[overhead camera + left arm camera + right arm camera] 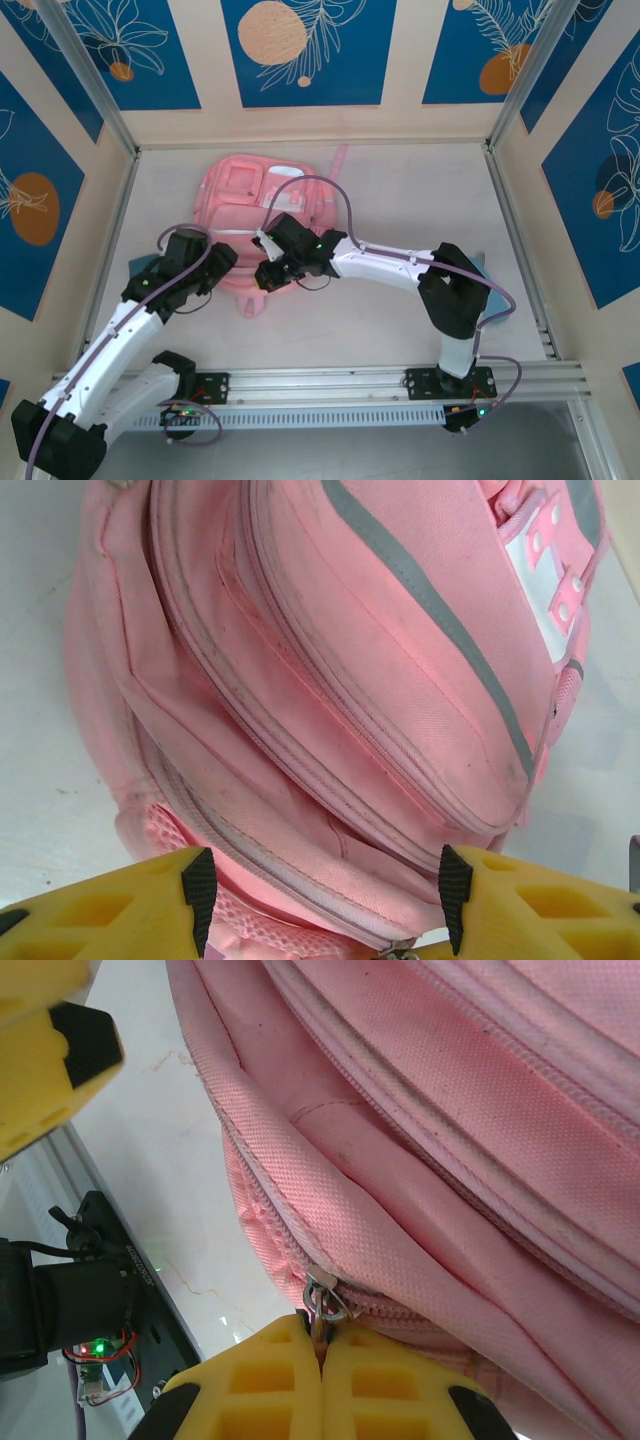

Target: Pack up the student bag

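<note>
Student bag [250, 200]: lies flat on the white counter [400, 310], left of centre and toward the far side. Its front pockets and pale strip face up, and its near edge is turned toward both arms.
Why it lies so: flat like this, the main zip runs along the near rim, probably so both arms can reach it.
Right jaws: pressed together, pinching the small metal zipper pull [325, 1300] where it sits on the seam at the bag's near edge.
Why held there: the pull is likely the handle for running the zip so the bag can be packed; which way it must travel I cannot tell.
Left jaws: part open and gripping nothing. The yellow pads [130, 910] stand either side of the bag's near-left rim, with pink fabric bulging between them. I cannot tell whether they touch it.
Why placed there: seemingly ready to steady the soft fabric against the zip's drag.
</note>
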